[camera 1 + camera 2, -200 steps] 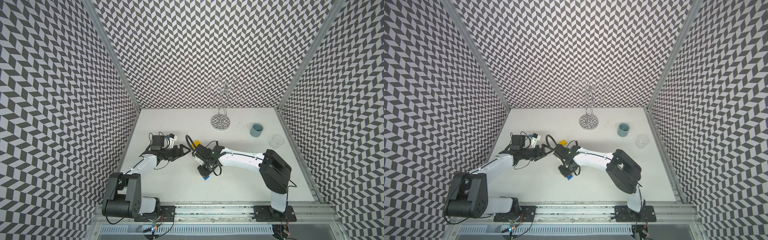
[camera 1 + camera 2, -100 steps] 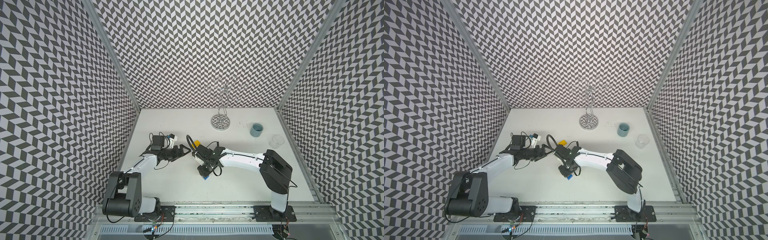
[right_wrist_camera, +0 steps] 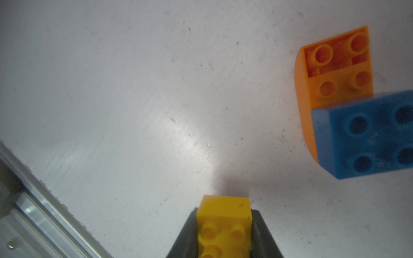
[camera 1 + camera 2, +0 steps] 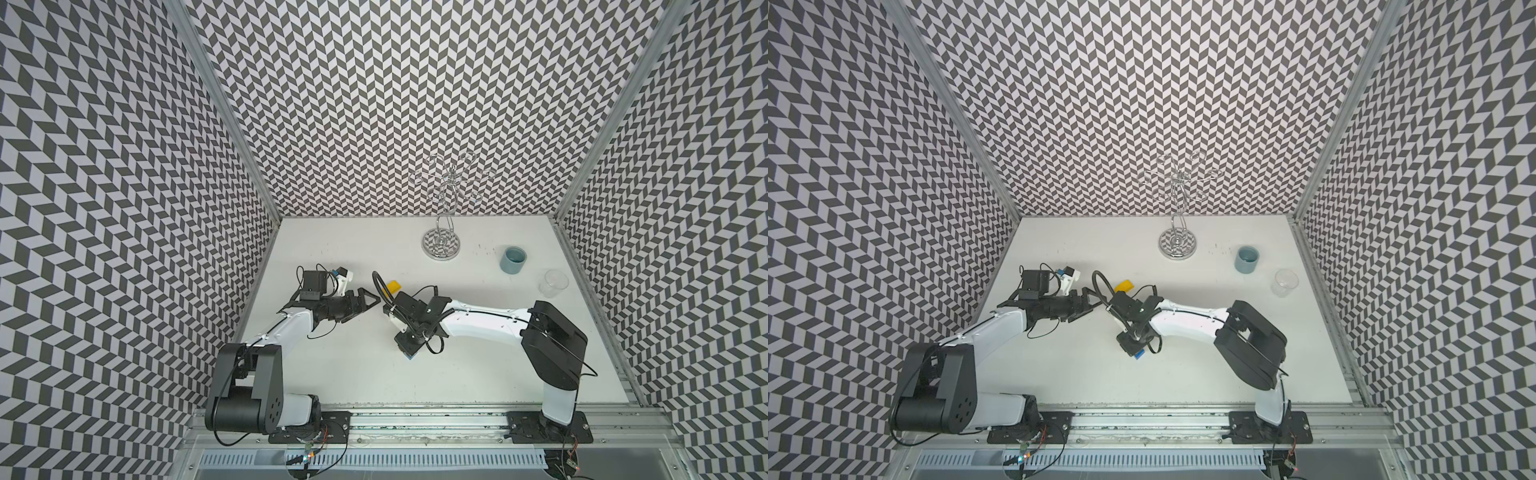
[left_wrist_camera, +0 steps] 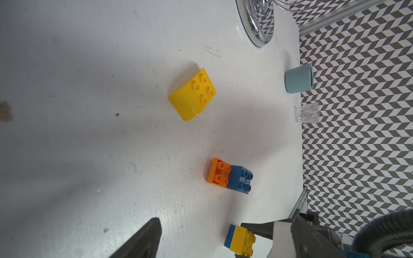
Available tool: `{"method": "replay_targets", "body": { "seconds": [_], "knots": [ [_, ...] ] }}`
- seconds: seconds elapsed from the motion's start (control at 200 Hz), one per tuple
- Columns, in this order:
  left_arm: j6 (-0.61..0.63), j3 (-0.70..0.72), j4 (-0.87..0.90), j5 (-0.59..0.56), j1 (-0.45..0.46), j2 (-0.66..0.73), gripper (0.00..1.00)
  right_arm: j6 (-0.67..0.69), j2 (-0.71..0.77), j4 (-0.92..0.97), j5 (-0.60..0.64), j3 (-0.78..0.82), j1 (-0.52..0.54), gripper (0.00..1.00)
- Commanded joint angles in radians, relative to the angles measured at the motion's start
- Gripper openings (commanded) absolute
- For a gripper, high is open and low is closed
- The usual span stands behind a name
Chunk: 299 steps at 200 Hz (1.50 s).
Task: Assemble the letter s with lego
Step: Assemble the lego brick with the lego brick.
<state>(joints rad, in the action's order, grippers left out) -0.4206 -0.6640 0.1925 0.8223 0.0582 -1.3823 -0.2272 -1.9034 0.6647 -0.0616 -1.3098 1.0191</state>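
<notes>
**Right arm moved slightly: right tool clamped on a yellow-and-blue pair**

Only my right arm has shifted slightly over the last second, and no brick has changed place.

My right tool [image 3: 223,212] points down at the desk [image 4: 332,374]. Its jaws are drawn narrow on a yellow brick [image 3: 223,225]. The left wrist view shows a blue brick [image 5: 229,237] joined to that yellow one. In both top views only a sliver of blue peeks out below the tool. Whether the pair touches the desk I cannot tell.

My left tool [image 4: 368,305] hangs wide with nothing between its jaws, just beside my right wrist.

Near the held pair, an orange brick [image 5: 218,170] lies on the desk. A second blue brick [image 5: 241,179] is seated over one end of it.

A curved yellow brick [image 4: 393,286] lies alone, studs up, just behind my right wrist and well apart from the orange one.

So the lego sits in three separate groups, and the S is not yet joined.

Toward the back right of the desk stand a wire stand [image 4: 441,246], a grey cup [image 4: 514,261] and a clear glass [image 4: 553,282], all well away from the bricks.
</notes>
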Motion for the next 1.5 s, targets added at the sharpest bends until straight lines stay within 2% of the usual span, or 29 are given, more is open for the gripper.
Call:
{"method": "replay_targets", "body": {
  "seconds": [0.0,0.431,0.726,1.127,1.202,1.392,1.492],
  "knots": [
    [-0.003,0.009,-0.028,0.024,-0.009,-0.001,0.93,0.010,-0.073,0.058,0.081,0.052,-0.003,0.14],
    [-0.010,0.012,-0.030,0.026,-0.020,-0.005,0.93,0.014,-0.068,0.050,0.098,0.085,-0.004,0.14],
    [-0.013,0.000,-0.025,0.026,-0.027,-0.006,0.93,0.008,0.014,0.052,0.163,0.071,-0.014,0.14],
    [-0.006,0.001,-0.019,0.012,-0.027,-0.004,0.93,0.058,0.161,-0.067,0.154,0.223,-0.156,0.15],
    [-0.004,0.000,-0.015,0.011,-0.027,-0.006,0.93,0.058,0.162,-0.078,0.141,0.230,-0.166,0.18],
    [-0.001,-0.004,-0.010,0.007,-0.027,-0.009,0.93,0.047,0.184,-0.074,0.135,0.234,-0.166,0.39],
    [0.000,-0.006,-0.011,0.007,-0.027,-0.012,0.93,0.041,0.198,-0.060,0.134,0.231,-0.166,0.45]
  ]
}}
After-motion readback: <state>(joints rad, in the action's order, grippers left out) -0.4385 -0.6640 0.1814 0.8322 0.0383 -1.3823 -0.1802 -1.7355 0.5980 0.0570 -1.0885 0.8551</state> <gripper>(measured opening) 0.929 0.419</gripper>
